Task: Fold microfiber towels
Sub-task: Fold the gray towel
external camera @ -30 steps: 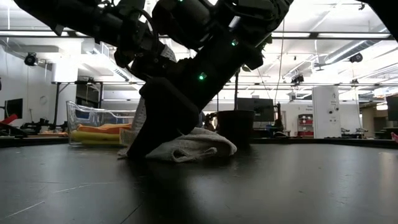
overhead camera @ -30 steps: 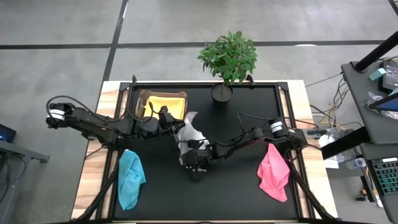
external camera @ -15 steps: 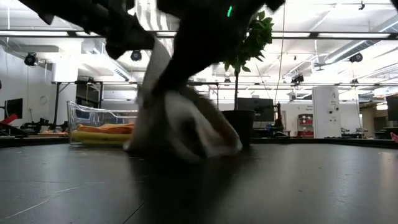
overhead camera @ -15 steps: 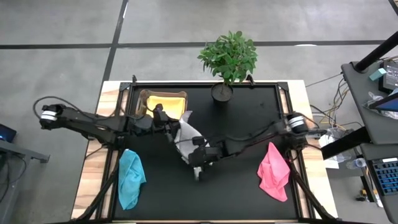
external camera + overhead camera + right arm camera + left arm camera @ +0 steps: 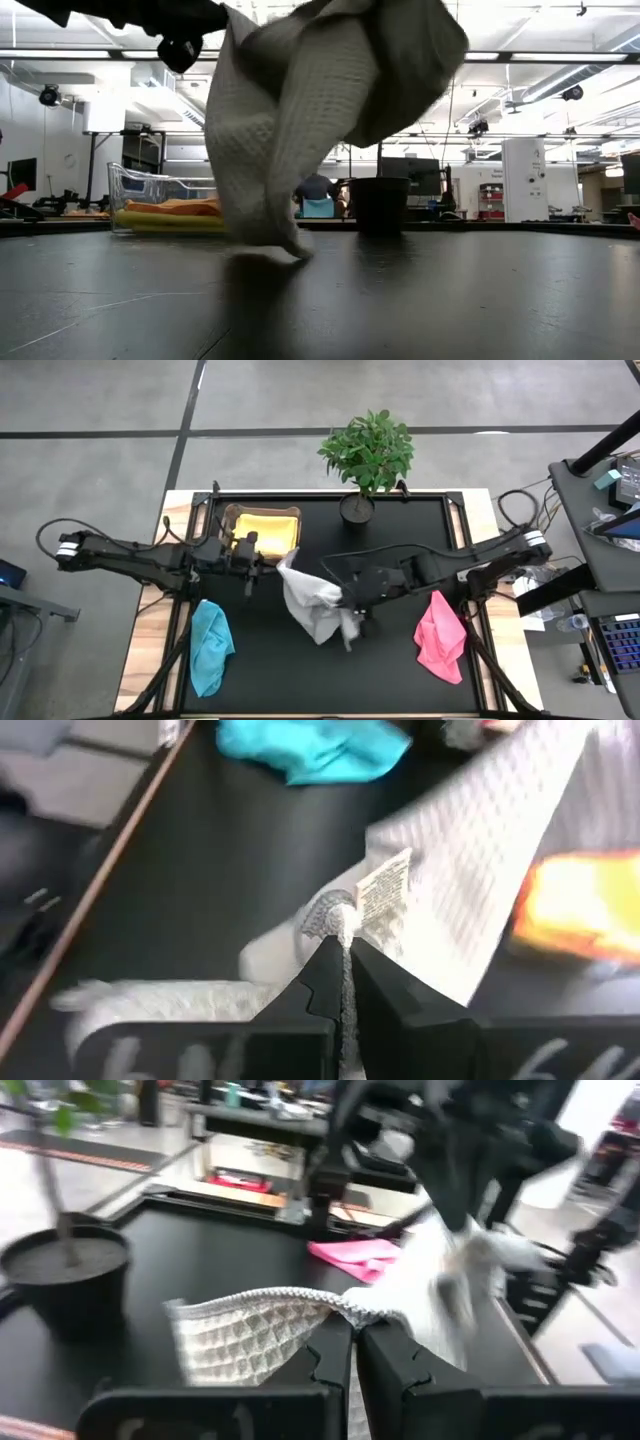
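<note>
High view: the white-grey towel (image 5: 312, 603) hangs stretched between the two arms over the middle of the table (image 5: 400, 670). The left gripper (image 5: 268, 563) pinches its corner near the clear box (image 5: 262, 526) at the far left corner, and the right gripper (image 5: 347, 600) pinches the other end near the middle. A teal towel (image 5: 208, 646) lies crumpled at the near left edge, a pink towel (image 5: 440, 636) at the near right edge, and yellow cloth sits in the box.

Low view: the white-grey towel is lifted, and only its lowest tip seems to touch the table.

Left wrist view: the fingers are closed tight on a towel edge.

Right wrist view: the fingers are closed on the hem beside the label (image 5: 385, 886).

I judge the folding of this towel has only begun; teal and pink ones remain unfolded.
</note>
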`<control>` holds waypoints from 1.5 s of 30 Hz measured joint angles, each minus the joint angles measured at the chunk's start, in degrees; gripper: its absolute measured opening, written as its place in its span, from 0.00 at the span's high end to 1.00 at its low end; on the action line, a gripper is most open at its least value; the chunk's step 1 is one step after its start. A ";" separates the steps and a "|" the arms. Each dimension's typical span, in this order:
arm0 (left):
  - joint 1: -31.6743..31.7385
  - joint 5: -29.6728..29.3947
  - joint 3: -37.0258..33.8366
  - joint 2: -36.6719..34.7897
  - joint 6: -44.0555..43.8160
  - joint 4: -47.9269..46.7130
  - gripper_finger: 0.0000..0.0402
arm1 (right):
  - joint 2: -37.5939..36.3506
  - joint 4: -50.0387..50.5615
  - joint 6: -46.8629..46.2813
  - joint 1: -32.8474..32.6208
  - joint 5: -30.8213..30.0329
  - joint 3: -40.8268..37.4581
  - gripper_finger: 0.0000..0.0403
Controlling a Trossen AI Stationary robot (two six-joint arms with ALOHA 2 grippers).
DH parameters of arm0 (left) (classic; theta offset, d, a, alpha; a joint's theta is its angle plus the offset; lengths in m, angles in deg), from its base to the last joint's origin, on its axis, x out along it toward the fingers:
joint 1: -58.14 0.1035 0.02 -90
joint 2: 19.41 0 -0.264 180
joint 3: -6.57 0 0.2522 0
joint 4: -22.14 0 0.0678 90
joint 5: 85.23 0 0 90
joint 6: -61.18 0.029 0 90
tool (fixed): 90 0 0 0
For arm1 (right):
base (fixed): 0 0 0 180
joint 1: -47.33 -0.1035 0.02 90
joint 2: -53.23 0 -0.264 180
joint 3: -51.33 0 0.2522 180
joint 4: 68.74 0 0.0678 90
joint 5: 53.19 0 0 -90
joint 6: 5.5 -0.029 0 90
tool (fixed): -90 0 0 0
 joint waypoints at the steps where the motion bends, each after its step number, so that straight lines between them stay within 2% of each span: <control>1: -0.11 1.41 -0.26 0.10 -0.02 0.07 1.00 | -0.84 2.40 -1.03 -0.35 0.53 -0.02 0.98; 5: -1.35 4.01 -0.98 3.04 -1.11 0.03 1.00 | -1.67 7.21 -5.09 -1.85 0.62 -2.01 0.98; 16: -5.92 7.35 -1.01 21.19 -6.96 0.37 1.00 | 1.17 4.42 -15.98 -2.93 0.58 -18.70 0.98; 19: -6.34 8.01 -0.95 26.22 -10.43 3.51 1.00 | 1.33 1.58 -18.74 -2.94 0.66 -22.88 0.98; 21: -6.39 10.46 -0.93 29.43 -10.76 7.28 0.99 | 1.38 1.25 -19.88 -2.96 0.75 -25.38 0.98; 25: -6.59 17.62 -0.34 35.50 -11.92 13.31 0.90 | 1.34 1.43 -22.29 -2.91 2.65 -28.87 0.98; 30: -6.72 24.62 0.66 39.99 -11.93 13.36 0.75 | 1.36 1.28 -24.67 -3.07 4.26 -30.88 0.96; 34: -6.71 27.48 0.53 40.93 -11.59 13.07 0.68 | 1.35 1.39 -25.08 -3.33 5.62 -31.23 0.91; 40: -6.65 26.98 0.91 37.44 -5.78 13.14 0.67 | 1.18 2.61 -25.11 -3.33 5.63 -30.26 0.80; 42: -6.66 22.73 1.06 35.39 -4.20 13.16 0.67 | 0.94 3.54 -25.09 -3.33 5.63 -29.69 0.76; 45: -6.52 10.57 1.06 33.24 -2.10 13.12 0.67 | 0.48 3.99 -25.09 -3.33 5.61 -29.10 0.74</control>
